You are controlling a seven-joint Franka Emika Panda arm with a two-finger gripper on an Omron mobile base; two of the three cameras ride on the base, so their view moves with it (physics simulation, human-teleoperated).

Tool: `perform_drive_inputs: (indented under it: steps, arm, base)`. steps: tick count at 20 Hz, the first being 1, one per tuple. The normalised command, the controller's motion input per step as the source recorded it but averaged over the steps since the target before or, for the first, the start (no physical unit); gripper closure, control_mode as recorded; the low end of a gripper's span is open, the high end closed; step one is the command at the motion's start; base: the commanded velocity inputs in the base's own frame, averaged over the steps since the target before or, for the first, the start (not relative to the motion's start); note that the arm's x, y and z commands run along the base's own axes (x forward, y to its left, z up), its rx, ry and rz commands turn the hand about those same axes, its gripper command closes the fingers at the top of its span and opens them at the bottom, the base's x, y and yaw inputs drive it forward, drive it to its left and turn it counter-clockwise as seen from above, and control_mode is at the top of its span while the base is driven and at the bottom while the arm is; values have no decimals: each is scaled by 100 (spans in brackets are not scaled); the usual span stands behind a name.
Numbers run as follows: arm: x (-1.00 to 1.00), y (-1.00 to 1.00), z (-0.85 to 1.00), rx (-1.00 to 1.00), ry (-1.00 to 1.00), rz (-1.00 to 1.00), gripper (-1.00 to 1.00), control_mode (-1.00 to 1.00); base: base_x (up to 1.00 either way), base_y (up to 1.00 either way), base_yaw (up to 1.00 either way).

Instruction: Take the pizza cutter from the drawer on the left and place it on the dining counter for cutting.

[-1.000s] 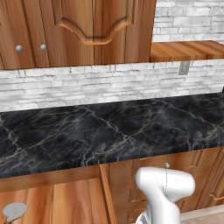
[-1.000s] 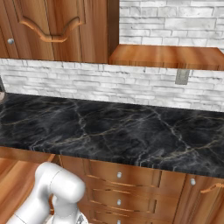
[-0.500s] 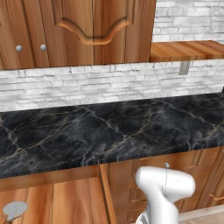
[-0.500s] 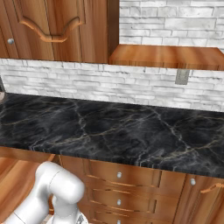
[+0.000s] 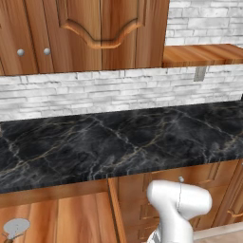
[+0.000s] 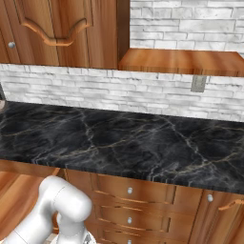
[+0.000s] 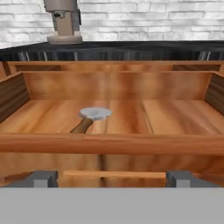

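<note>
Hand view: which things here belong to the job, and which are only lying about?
Belonging to the job:
- pizza cutter, lying flat inside the drawer
- drawer, pulled open
- pincer, open, in front of the drawer and not touching the cutter

Only lying about:
- grey and tan appliance on the black counter
- white brick wall
</note>
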Motion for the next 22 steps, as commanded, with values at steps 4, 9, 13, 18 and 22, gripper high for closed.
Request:
perform_drive_inputs:
  steps: [4,9,13,18,22]
  arm:
    - [56,-29,80,1,7,-1,-100,-100]
    - [60,-21,39,0,12,-1,-100,-100]
    - [77,-26,41,0,13,0,-100,-100]
    - [99,-38,26,0,13,0,-100,-100]
    - [99,-37,6,0,12,0,-100,-100]
  base:
    - [0,0,0]
    - [0,0,0]
    - [0,0,0]
    - [0,0,0]
    - [0,0,0]
